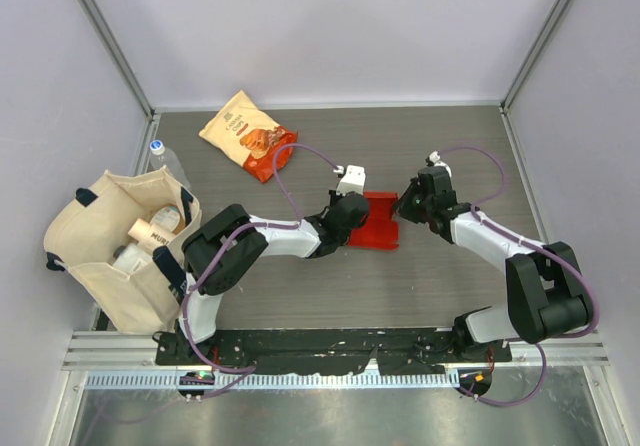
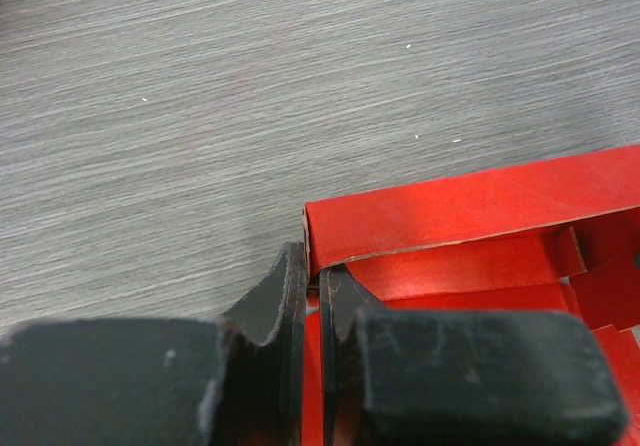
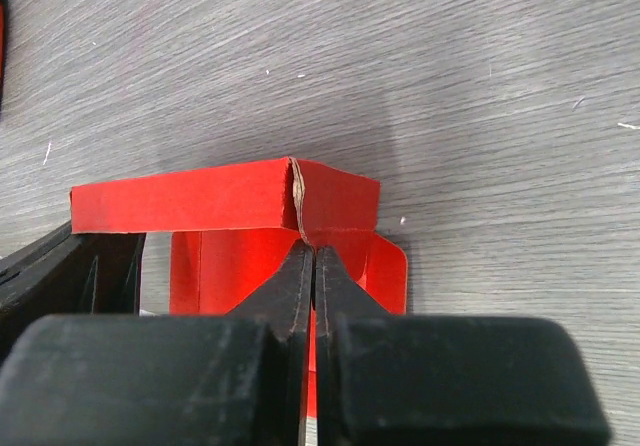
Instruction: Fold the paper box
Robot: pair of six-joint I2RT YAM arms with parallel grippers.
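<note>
The paper box (image 1: 381, 222) is a small bright red cardboard piece, partly raised into a box shape at the middle of the table. My left gripper (image 1: 354, 218) is at its left side, and in the left wrist view it (image 2: 313, 268) is shut on a thin upright wall of the box (image 2: 470, 204). My right gripper (image 1: 404, 206) is at the box's right side. In the right wrist view it (image 3: 308, 250) is shut on the wall edge at a corner of the box (image 3: 190, 196), with a rounded flap (image 3: 390, 271) standing up beside it.
An orange-and-cream snack bag (image 1: 248, 134) lies at the back left. A cream tote bag (image 1: 115, 251) holding items stands at the left edge, with a water bottle (image 1: 165, 161) behind it. White walls and metal posts enclose the table.
</note>
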